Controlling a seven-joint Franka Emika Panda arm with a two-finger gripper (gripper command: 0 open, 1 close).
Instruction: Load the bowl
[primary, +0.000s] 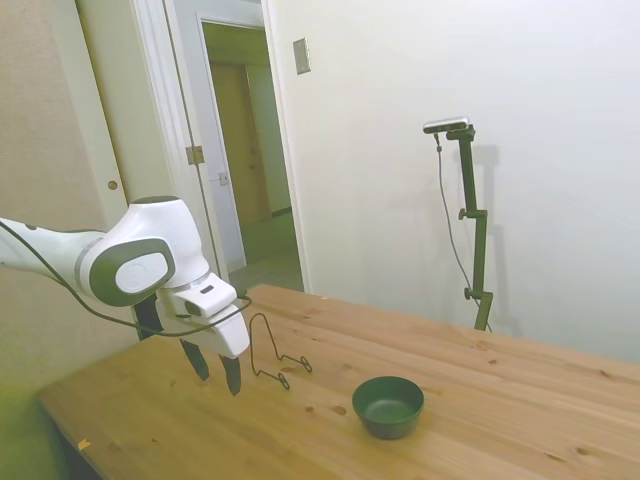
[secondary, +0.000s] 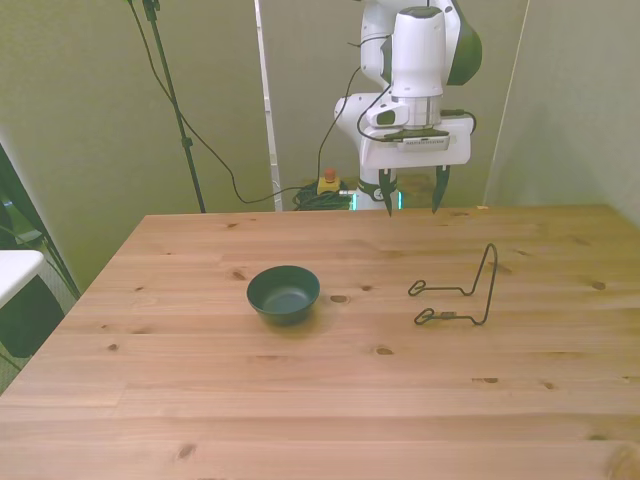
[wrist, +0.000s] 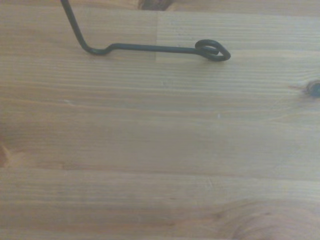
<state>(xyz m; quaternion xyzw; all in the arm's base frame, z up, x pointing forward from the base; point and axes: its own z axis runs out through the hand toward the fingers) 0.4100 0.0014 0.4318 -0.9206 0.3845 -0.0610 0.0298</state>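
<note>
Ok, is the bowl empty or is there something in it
Empty. The bowl sits upright on the table, and both the front and side views show only its bare dark green inside.

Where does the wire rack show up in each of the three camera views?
Side view: the wire rack stands on the table, between the gripper and the green bowl.
Front view: the rack is toward the front view's right, with the bowl off to its left.
Wrist view: only one looped foot and part of the upright show.
Shared landmark: the bowl, in the side and front views only.
</note>
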